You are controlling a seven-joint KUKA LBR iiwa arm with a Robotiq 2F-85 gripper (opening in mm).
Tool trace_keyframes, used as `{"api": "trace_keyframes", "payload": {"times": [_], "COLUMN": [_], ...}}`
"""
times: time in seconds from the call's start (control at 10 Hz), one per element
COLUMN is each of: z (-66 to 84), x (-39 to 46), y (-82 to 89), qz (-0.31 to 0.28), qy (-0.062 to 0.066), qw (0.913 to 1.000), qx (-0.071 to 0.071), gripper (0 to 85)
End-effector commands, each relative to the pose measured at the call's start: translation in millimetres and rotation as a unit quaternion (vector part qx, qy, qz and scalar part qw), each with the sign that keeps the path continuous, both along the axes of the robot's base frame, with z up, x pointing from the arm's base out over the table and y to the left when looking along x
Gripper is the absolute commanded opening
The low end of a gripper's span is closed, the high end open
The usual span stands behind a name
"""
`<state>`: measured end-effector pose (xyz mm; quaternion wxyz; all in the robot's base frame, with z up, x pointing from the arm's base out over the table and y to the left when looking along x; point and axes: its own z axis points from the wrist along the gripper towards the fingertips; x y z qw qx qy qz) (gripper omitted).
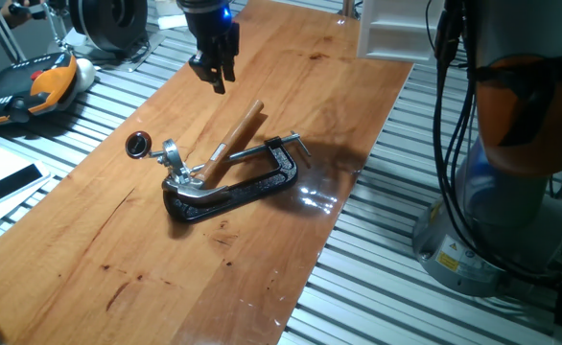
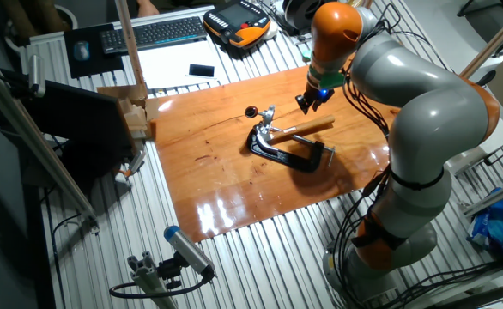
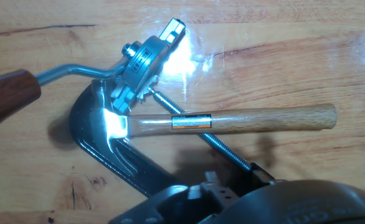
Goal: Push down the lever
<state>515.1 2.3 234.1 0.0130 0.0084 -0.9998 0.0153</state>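
Observation:
The lever point(image 1: 138, 145) is a thin bent metal rod with a round dark-reddish knob, joined to a silvery fitting point(image 1: 173, 156) on a black C-clamp point(image 1: 233, 189). The other fixed view shows the lever point(image 2: 251, 112) left of the clamp point(image 2: 287, 152). In the hand view the lever point(image 3: 8, 94) lies at the left edge, its rod leading right to the fitting point(image 3: 142, 61). My gripper point(image 1: 219, 82) hangs above the board, behind and to the right of the knob, touching nothing. My gripper point(image 2: 313, 103) is partly open and holds nothing.
A hammer's wooden handle point(image 1: 235, 137) rests across the clamp, over its threaded screw point(image 3: 223, 149). The clamp sits on a wooden board point(image 1: 99, 259) over a slatted metal table. A white box point(image 1: 391, 29) stands at the board's far corner; a teach pendant point(image 1: 32, 86) lies off its left side.

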Motion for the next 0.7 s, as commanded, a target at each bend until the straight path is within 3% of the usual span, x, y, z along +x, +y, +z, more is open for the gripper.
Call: {"api": "trace_keyframes", "payload": {"times": [0.0, 0.6], "z": [-1.4, -3.0], "x": [0.6, 2.7], "y": [-0.1, 8.5], "qz": [-0.001, -0.007], "qy": [-0.002, -0.006], "qw": [1.0000, 0.9999], "qx": [0.002, 0.011], "gripper": [0.0, 0.0]}}
